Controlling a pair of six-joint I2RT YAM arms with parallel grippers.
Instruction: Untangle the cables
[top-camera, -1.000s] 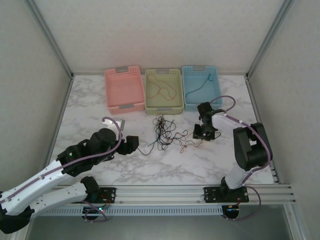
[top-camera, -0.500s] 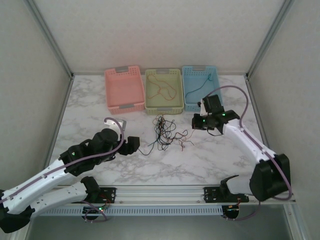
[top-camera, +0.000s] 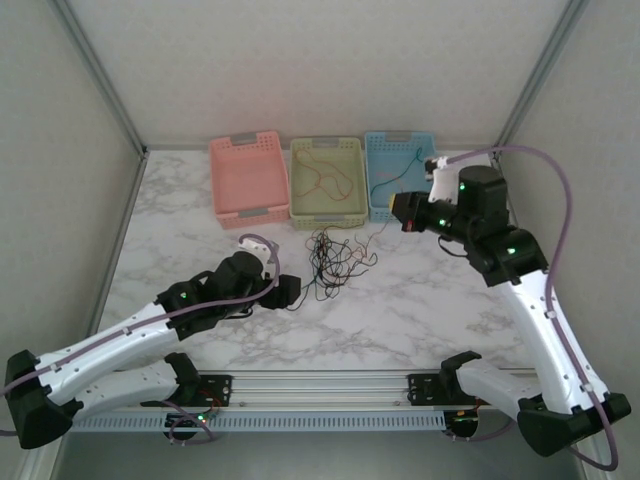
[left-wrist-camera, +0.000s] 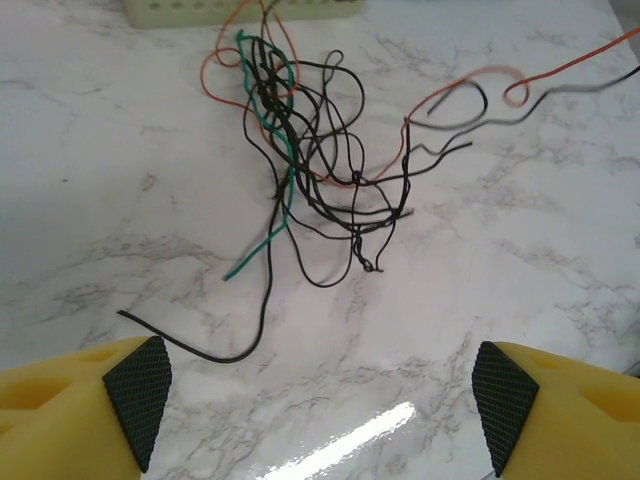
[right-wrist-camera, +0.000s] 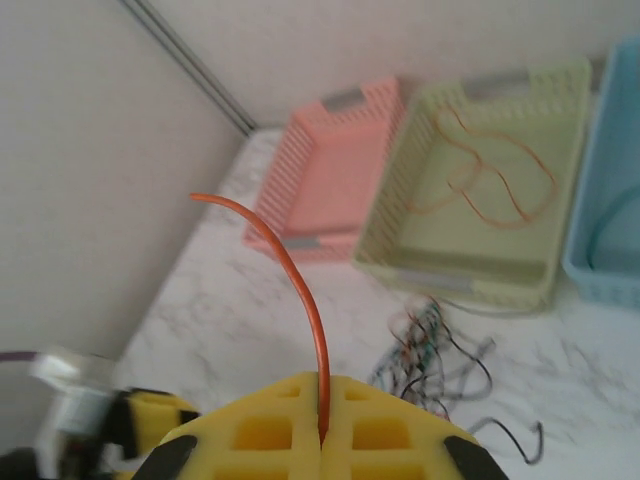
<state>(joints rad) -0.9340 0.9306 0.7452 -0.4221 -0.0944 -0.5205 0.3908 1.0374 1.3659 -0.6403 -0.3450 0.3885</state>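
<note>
Marble table (top-camera: 430, 320): right fingers (right-wrist-camera: 262, 432) now raised, pinching orange cable (right-wrist-camera: 298, 280).

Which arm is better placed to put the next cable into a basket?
Right, probably: the right gripper is shut on an orange cable, raised near the blue basket. The left gripper is open and empty beside the tangle.

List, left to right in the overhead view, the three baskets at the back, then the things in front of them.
Back: pink basket → green basket → blue basket. Front: left end effector → tangle of cables → right end effector, shut on an orange cable.
</note>
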